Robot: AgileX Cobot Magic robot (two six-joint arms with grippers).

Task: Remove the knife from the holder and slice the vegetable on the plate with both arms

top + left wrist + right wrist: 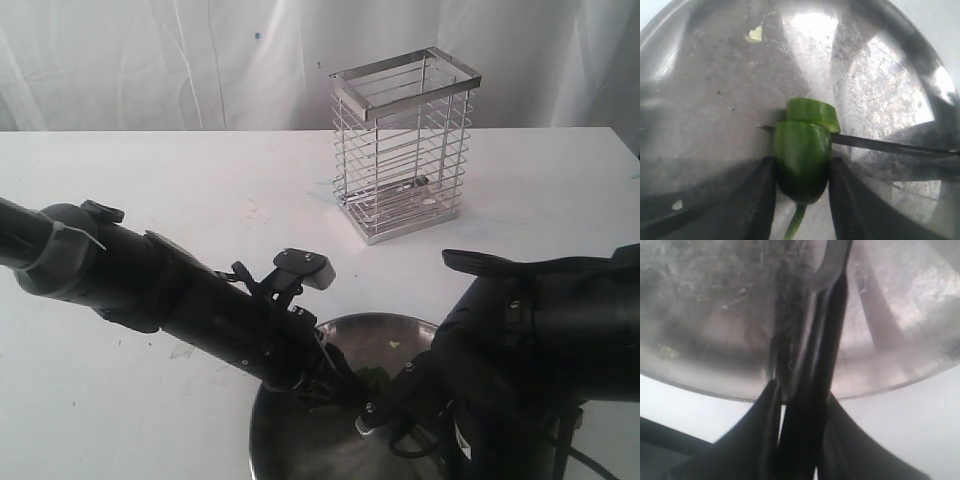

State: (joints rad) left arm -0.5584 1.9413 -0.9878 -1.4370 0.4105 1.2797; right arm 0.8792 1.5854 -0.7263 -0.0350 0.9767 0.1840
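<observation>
The dark green vegetable (802,160) lies on the steel plate (715,75), its thin stem toward the camera. My left gripper (802,165) is shut on it, one finger against each side. The knife (880,145) has its dark blade down across the vegetable, and a cut slice (812,112) leans just beyond the blade. My right gripper (802,392) is shut on the knife's black handle (812,390), with a thin sliver of light along one finger. In the exterior view only my left gripper shows over the plate (370,328) at the vegetable (375,378). The wire holder (403,145) stands behind.
Small pale green scraps (755,34) lie on the plate. The white table (150,180) stretches to a white curtain backdrop. The right arm's bulk (540,340) covers the plate's right side, and the left arm (180,290) reaches in from the left.
</observation>
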